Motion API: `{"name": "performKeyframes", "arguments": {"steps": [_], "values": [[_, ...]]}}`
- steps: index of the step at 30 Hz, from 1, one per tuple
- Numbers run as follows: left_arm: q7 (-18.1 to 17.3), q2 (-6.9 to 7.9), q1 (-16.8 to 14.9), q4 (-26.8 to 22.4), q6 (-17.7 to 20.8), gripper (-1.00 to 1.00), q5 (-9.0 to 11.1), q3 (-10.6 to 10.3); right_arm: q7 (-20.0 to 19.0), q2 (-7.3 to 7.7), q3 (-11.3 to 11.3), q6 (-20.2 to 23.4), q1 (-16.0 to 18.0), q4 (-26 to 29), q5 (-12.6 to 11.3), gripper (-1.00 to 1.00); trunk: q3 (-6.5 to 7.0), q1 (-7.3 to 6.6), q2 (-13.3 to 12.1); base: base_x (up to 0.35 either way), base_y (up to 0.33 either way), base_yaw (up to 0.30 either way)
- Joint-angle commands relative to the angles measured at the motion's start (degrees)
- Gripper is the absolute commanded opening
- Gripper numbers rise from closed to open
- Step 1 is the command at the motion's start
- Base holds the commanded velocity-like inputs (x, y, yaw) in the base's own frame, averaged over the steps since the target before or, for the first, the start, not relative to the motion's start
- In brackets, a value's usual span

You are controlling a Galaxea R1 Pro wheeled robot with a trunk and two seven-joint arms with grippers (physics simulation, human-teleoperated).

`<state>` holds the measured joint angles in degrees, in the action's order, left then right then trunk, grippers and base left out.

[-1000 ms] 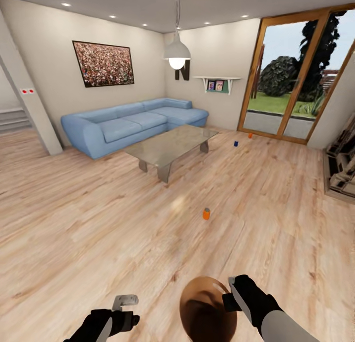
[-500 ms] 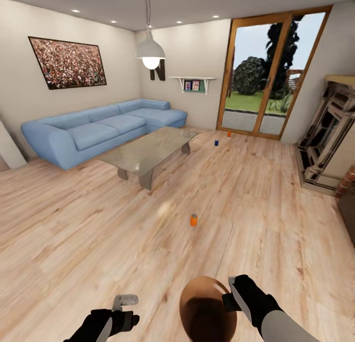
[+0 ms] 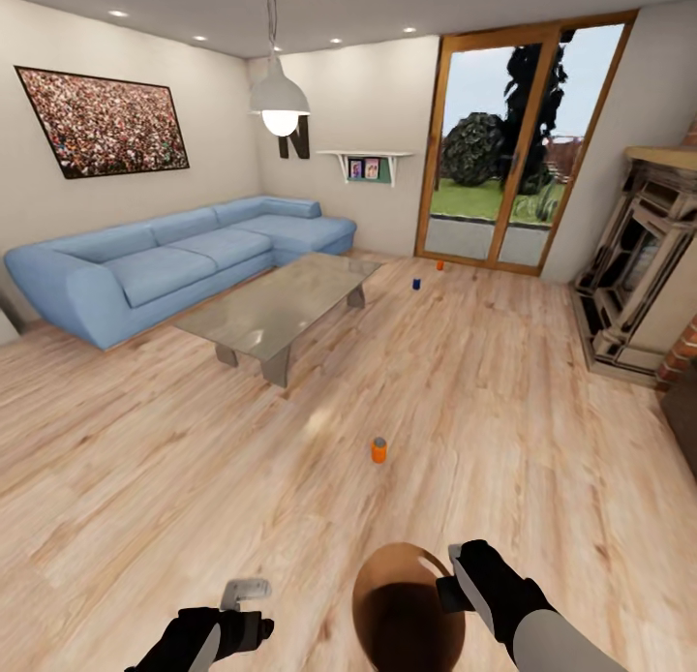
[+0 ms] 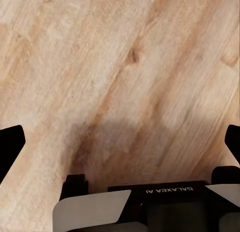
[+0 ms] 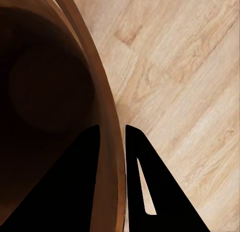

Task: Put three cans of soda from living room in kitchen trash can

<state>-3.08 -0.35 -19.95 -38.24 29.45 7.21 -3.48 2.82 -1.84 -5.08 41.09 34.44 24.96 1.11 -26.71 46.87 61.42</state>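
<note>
Soda cans are all out on the plank floor point(image 3: 174, 478) of the living room, none of them in the bin yet: the nearest orange can point(image 3: 378, 449) stands upright just ahead of the robot, and the dark blue can point(image 3: 415, 285) and a second orange can point(image 3: 439, 264) sit well apart from it, near the glass doors point(image 3: 503, 144) beyond the glass coffee table point(image 3: 276, 304). The trash can point(image 3: 402, 609) has come along instead of waiting in the kitchen — the right claw point(image 5: 112, 134) pinches its wood-toned rim, one finger inside and one outside, with the dark inside bare as far as it shows. The left claw point(image 4: 120, 142) is spread and holds nothing, hanging over bare planks. By my reading all three pickups remain. Legible writing: "GALAXEA AI" on the left claw's housing, upside down — and a large letter "N" point(image 3: 294, 145) on the far wall.
</note>
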Motion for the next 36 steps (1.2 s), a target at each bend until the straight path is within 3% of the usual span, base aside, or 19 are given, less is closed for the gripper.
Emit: {"name": "performKeyframes", "arguments": {"steps": [1, 7, 26, 36], "values": [[0.0, 0.0, 0.0, 0.0, 0.0, 1.0, 0.0, 0.01, -0.27, -0.01, 0.06, -0.04, 0.02, 0.01, -0.67, -1.0, 0.0, 0.0, 0.0, 0.327, 0.124, -0.009], [0.0, 0.0, 0.0, 0.0, 0.0, 1.0, 0.0, -0.01, -0.31, -0.01, 0.05, -0.04, 0.02, 0.01, -0.67, -1.0, 0.0, 0.0, 0.0, 0.327, 0.124, -0.111], [0.0, 0.0, 0.0, 0.0, 0.0, 1.0, 0.0, -0.02, -0.44, -0.01, -0.02, -0.04, 0.02, 0.01, -0.72, -1.0, 0.0, 0.0, 0.0, 0.327, 0.124, -0.263], [0.0, 0.0, 0.0, 0.0, -0.17, 1.0, -0.05, -0.02, -0.44, -0.01, -0.02, -0.04, 0.02, 0.01, -0.68, -1.0, 0.0, 0.0, 0.0, 0.327, 0.124, -0.056]]}}
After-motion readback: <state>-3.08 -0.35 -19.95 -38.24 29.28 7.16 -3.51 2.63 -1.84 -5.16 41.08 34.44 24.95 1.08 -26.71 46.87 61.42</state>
